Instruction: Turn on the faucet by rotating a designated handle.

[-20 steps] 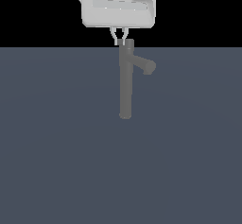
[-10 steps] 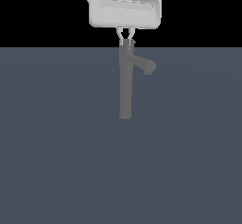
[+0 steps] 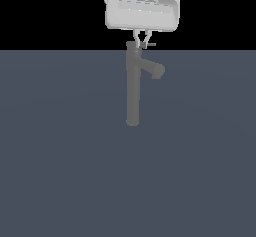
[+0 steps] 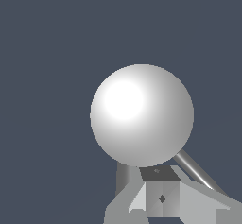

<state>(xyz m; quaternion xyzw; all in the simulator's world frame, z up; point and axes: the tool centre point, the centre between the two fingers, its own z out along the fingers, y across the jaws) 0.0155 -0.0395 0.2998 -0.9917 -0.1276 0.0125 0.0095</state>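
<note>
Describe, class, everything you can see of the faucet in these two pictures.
The faucet is a tall, slim, dull-grey column that looks like matte metal, standing upright on the dark grey floor. A short stubby spout branches near its top, angling down toward the exterior view's right. A thin grey handle sticks out sideways at the cap. The white gripper hangs directly above, its fingers reaching down around the handle. From the wrist view the top shows as a shiny rounded cap.

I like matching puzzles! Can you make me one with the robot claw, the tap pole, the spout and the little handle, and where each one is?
Things:
1. gripper
2. faucet
3. spout
4. handle

Places:
A. thin rod at the column's top
B. hanging above everything
C. standing upright on the grey floor
D. angling down toward the exterior view's right

Pairs: 1-B, 2-C, 3-D, 4-A
</note>
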